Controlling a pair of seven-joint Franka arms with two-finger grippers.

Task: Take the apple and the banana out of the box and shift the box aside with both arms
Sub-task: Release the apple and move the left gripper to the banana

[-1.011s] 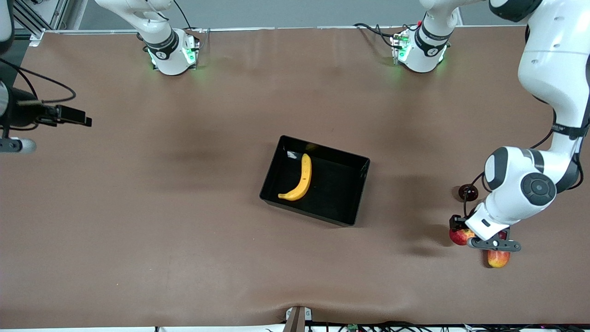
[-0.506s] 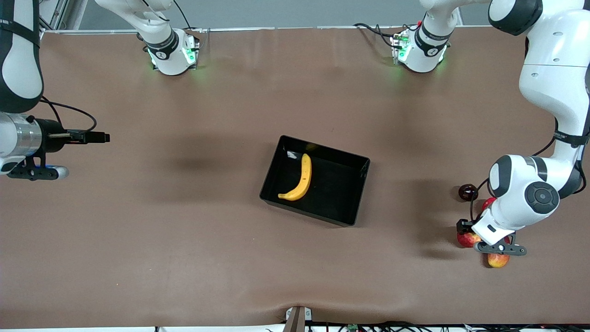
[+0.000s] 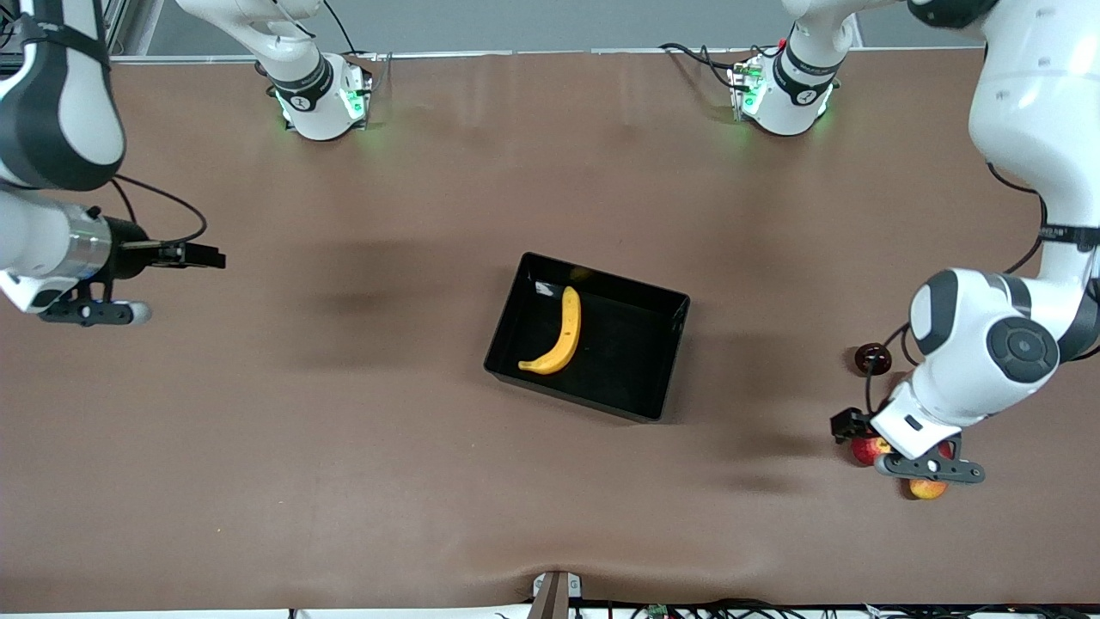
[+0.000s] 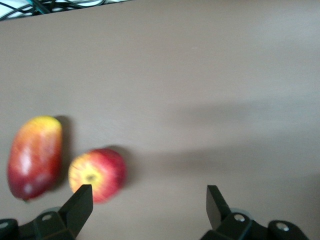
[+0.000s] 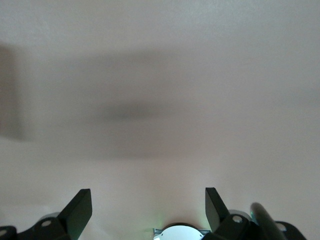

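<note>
The black box [image 3: 662,344] sits mid-table with the yellow banana [image 3: 559,331] lying in it. The red apple [image 3: 868,449] lies near the left arm's end of the table, beside the red-yellow mango [image 3: 926,488]. My left gripper [image 3: 851,427] hangs open just over the apple. In the left wrist view the apple [image 4: 97,174] lies beside one fingertip [image 4: 82,200], outside the gap, and the gripper [image 4: 150,202] is empty. My right gripper [image 3: 202,256] is open and empty in the air over bare table at the right arm's end; it also shows in the right wrist view [image 5: 148,202].
A small dark plum [image 3: 872,357] lies farther from the front camera than the apple. The mango [image 4: 34,156] lies right beside the apple. The arm bases [image 3: 322,99] [image 3: 782,94] stand along the table's back edge.
The right arm has come down, its gripper still at the right arm's end of the table. The left gripper has shifted slightly over the apple and mango.
</note>
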